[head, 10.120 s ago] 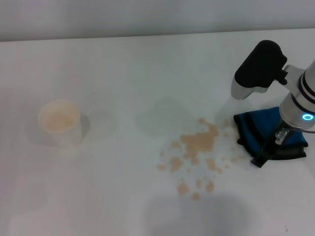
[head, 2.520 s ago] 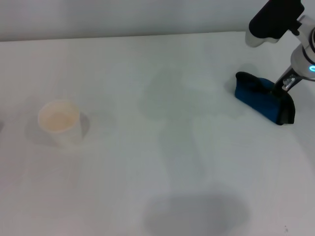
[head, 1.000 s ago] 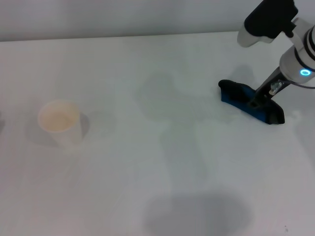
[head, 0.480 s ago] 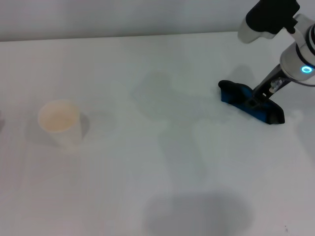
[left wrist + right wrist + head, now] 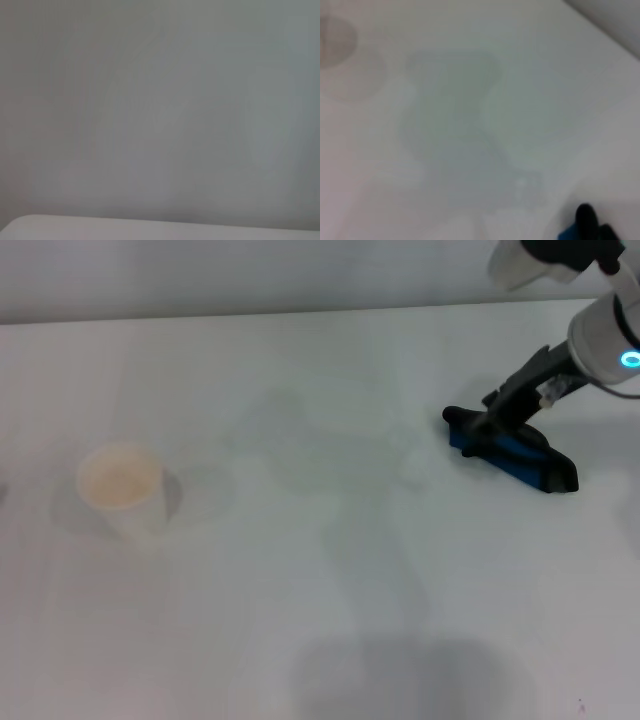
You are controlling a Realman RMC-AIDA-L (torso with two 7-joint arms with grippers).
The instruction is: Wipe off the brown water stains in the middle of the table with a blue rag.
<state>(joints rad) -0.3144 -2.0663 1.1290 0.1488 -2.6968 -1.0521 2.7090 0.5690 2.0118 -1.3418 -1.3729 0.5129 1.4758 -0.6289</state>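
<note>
Near zone: plain white smooth table bare, no brown stains visible; only faint damp sheen at centre. Wiping judged finished.

Mid left: white paper cup upright, well apart from work.

Far right: bright blue rag with dark edging bunched on table. Right gripper at rag's top edge; fingers part open. Judged step: release and withdrawal. Next move calls for lifting arm clear without dragging rag.

Left gripper not in view.
</note>
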